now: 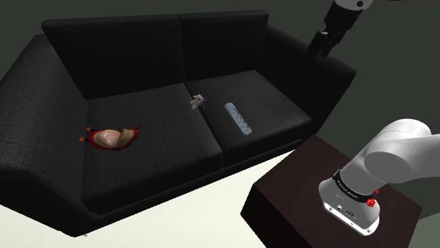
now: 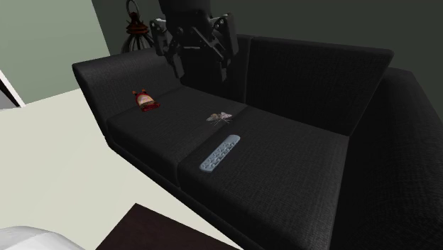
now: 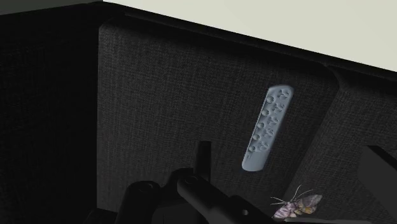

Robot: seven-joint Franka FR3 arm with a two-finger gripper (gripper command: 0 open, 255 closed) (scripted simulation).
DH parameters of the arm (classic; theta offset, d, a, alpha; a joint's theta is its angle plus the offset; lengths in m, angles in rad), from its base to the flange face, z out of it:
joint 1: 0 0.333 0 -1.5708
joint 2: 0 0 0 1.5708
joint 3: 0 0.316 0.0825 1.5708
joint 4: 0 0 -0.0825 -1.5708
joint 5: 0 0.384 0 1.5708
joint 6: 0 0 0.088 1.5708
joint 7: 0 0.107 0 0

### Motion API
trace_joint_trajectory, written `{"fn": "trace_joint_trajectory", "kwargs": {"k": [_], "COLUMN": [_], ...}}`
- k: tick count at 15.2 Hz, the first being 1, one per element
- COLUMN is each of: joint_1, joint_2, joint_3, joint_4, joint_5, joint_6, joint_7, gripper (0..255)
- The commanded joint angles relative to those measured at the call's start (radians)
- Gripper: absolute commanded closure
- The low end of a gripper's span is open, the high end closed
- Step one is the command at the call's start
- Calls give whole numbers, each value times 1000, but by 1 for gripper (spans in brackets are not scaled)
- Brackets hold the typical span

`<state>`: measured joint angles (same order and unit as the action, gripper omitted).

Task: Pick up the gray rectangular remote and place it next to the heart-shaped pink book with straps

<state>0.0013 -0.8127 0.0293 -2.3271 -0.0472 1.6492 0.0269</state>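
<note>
- On the shoulder view's right seat cushion of the black sofa [image 1: 148,172], the pale grey remote [image 1: 238,119] lies flat.
- The heart-shaped book [image 1: 111,137], with red straps, lies on the left cushion, well apart from the remote.
- A moth figure [image 1: 198,101] sits by the seam between the cushions, near the remote.
- The gripper [image 2: 202,78] hangs above the sofa, fingers apart, holding nothing.

The remote [image 1: 238,119] is a pale blue-grey bar with rounded ends and raised buttons. It lies flat, buttons up, on one seat cushion of the black sofa [image 1: 155,162] (near the seam between cushions). The heart-shaped book [image 1: 111,137], pinkish-tan with red straps, lies on the other cushion, well apart.
</note>
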Motion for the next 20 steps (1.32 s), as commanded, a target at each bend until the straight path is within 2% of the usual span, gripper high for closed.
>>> {"fn": "trace_joint_trajectory", "kwargs": {"k": [1,11,20], "joint_1": [0,3,6], "joint_2": [0,216,515], "joint_3": [0,12,26], "joint_4": [0,-140,-149], "joint_5": [0,24,40], "joint_6": [0,334,623], "joint_7": [0,40,71], "gripper": [0,0,0]}}
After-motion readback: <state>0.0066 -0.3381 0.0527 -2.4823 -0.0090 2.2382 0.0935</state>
